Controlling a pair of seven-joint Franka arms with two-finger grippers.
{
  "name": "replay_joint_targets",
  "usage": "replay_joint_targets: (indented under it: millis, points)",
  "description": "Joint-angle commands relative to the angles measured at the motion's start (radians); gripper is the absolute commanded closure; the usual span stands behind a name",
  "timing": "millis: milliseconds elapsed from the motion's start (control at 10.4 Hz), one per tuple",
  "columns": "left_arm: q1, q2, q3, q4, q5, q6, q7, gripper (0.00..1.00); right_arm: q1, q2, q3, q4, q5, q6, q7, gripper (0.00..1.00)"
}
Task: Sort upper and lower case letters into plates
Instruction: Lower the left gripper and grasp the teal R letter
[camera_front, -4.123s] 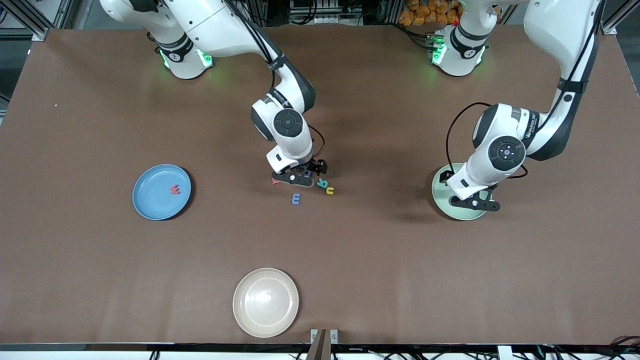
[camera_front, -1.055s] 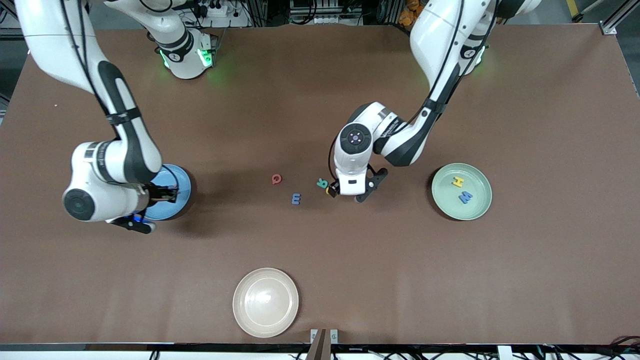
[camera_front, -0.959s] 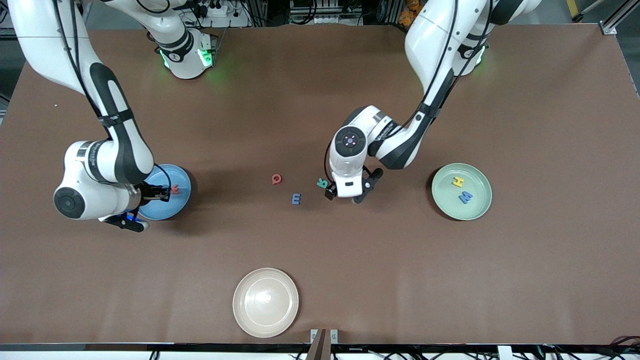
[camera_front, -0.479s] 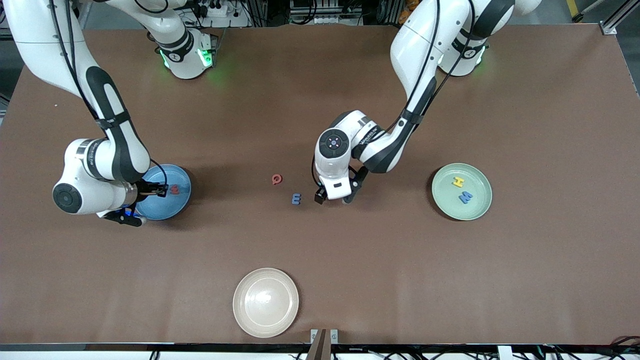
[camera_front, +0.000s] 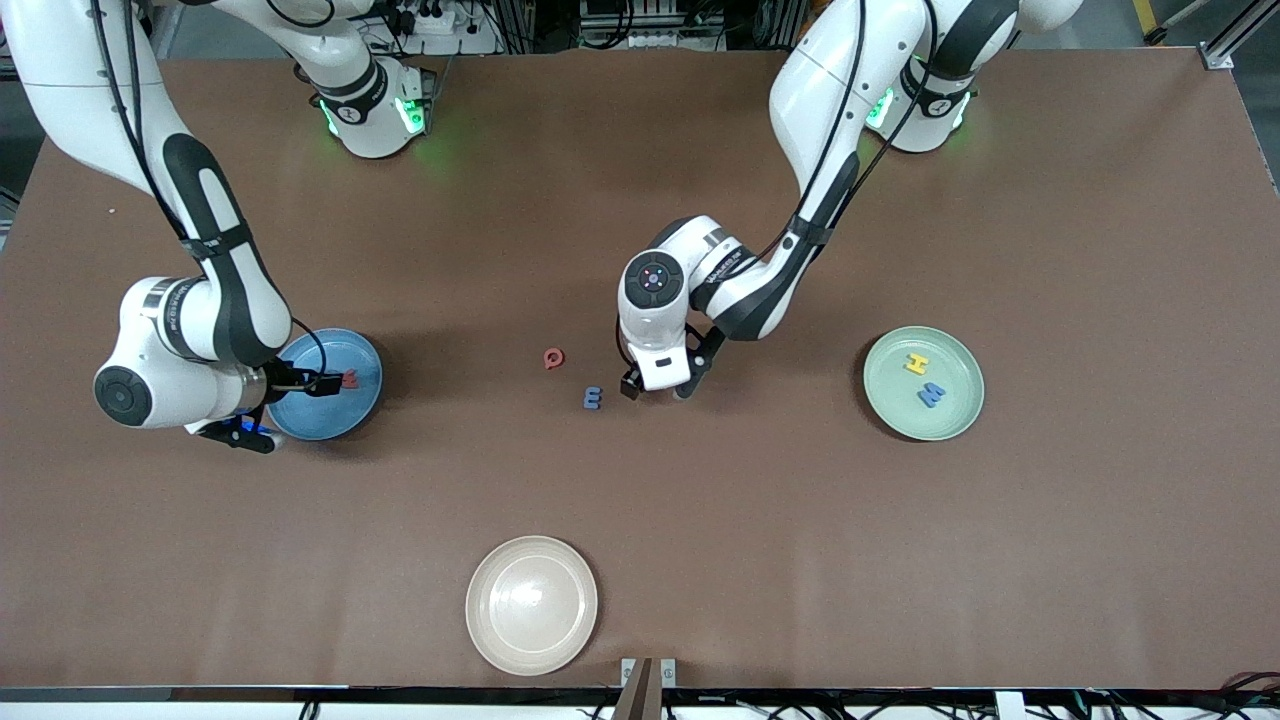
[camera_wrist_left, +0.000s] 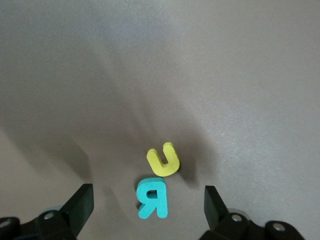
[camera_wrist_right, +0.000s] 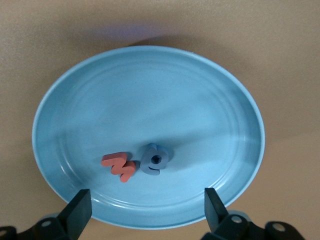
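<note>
- Letters: a red one (camera_wrist_right: 119, 167) and a blue one (camera_wrist_right: 154, 159) now lie touching in the blue plate (camera_wrist_right: 70, 100).
- Right gripper (camera_wrist_right: 145, 212), previously clamped, has its jaws apart over them.
- Left gripper (camera_wrist_left: 145, 210), jaws apart, has moved over the teal letter (camera_wrist_left: 151, 198) and yellow letter (camera_wrist_left: 163, 160).

Even overhead light, soft shadows

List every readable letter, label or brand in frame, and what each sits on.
"H", yellow letter, in the green plate.
"M", blue letter, same plate.
"m", red letter, in the blue plate.
"e", blue letter, same plate.
"U", yellow letter, on the table.
"R", teal letter, on the table.
"a", red letter, on the table.
"E", blue letter, on the table.
Arm branding: too small to read.
</note>
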Motion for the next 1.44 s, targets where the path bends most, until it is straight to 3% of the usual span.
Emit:
replay_joint_targets:
  millis: [0,288,479,671,959,1342]
  points:
    - [-0.020,0.021,0.014,0.020,-0.013,0.006,0.019,0.11,-0.018,-0.038,0.021,-0.026,0.019,-0.003,0.004,0.00]
    - [-0.023,0.022,0.013,0.019,-0.013,0.034,0.047,0.21,-0.010,-0.040,0.024,0.008,0.039,-0.047,0.010,0.00]
    - [-0.023,0.028,0.013,0.017,-0.013,0.036,0.087,0.41,0.000,-0.041,0.025,0.020,0.052,-0.060,0.012,0.00]
    - [-0.023,0.030,0.014,0.017,-0.010,0.036,0.093,0.50,0.036,-0.055,0.025,0.023,0.050,-0.064,0.097,0.00]
    - [-0.013,0.028,0.013,0.016,-0.003,0.036,0.172,1.00,0.060,-0.056,0.027,0.039,0.052,-0.066,0.140,0.00]
    - [0.026,-0.085,0.010,0.007,0.007,-0.053,0.307,1.00,0.080,-0.069,0.057,0.057,0.108,-0.067,0.189,0.00]
